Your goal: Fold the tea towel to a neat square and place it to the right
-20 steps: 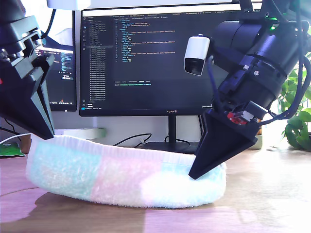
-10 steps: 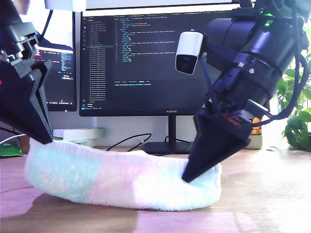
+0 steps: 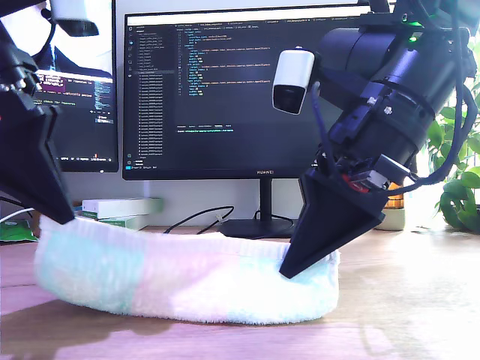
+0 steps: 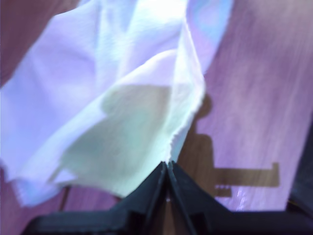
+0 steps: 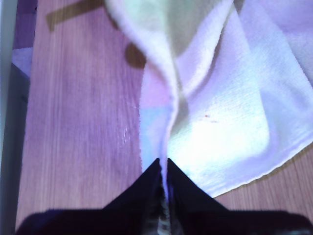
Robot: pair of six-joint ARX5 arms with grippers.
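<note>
Fingers of both tilted arms pinch towel edges.

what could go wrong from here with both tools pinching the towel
1. Each tool grips only a thin edge of the tea towel: my first tool and my second tool both hold it at the very tips, so a corner might slip out.
2. The cloth hangs bunched and creased in both wrist views, so the fold may land uneven.
3. The monitor stands close behind the arms.

The code on the monitor is too small to read, and the tea towel runs past the first wrist view's edges, blurred.
</note>
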